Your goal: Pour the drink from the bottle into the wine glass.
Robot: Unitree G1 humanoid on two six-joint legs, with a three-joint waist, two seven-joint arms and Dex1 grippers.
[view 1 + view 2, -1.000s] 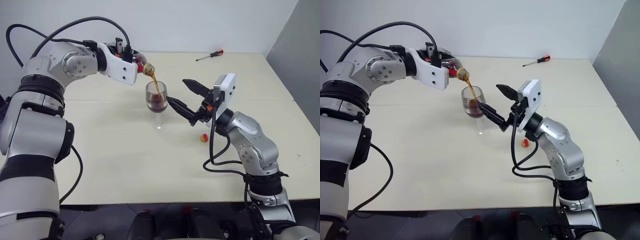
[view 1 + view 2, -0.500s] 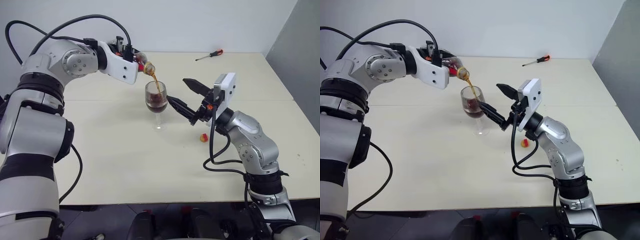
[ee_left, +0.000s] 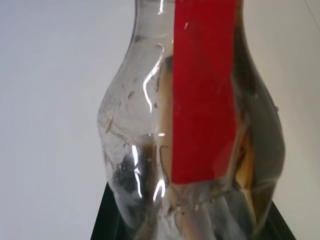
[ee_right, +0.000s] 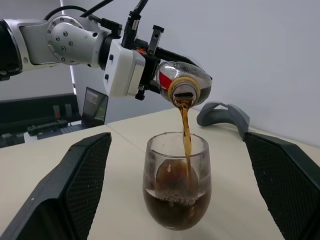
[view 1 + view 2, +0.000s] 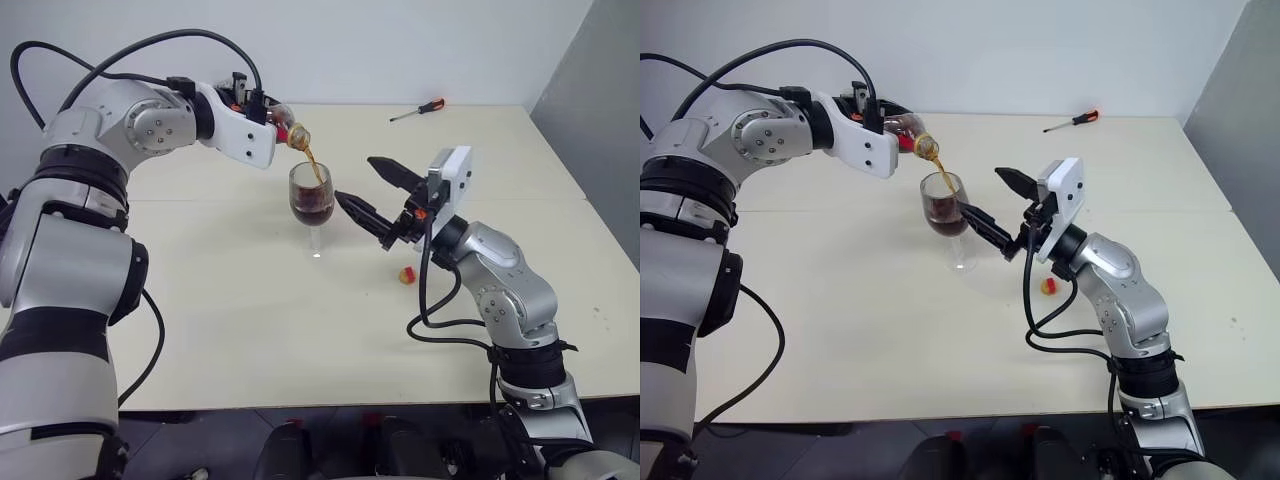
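My left gripper (image 5: 268,118) is clamped on the bottle (image 4: 182,81), jaws pressed in against its bulbous body beside the red label strip (image 3: 202,90). The bottle is tipped mouth-down just above the wine glass (image 5: 313,198), and the drink (image 4: 186,132) falls in a thin dark stream into the bowl, which looks roughly half full. My right gripper (image 5: 371,190) stands spread wide and holds nothing, its fingers (image 4: 77,187) pointing toward the wine glass without touching it. Judged from its thin clear walls, the bottle is light and growing lighter, soft enough to dent, so the hold belongs on the belly, not the neck. The wine glass is stiff, slippery, fragile and top-heavy on its thin stem. A yellow cap (image 5: 407,275) lies on the table (image 5: 250,330) near the wine glass, a screwdriver (image 5: 419,110) well beyond it.
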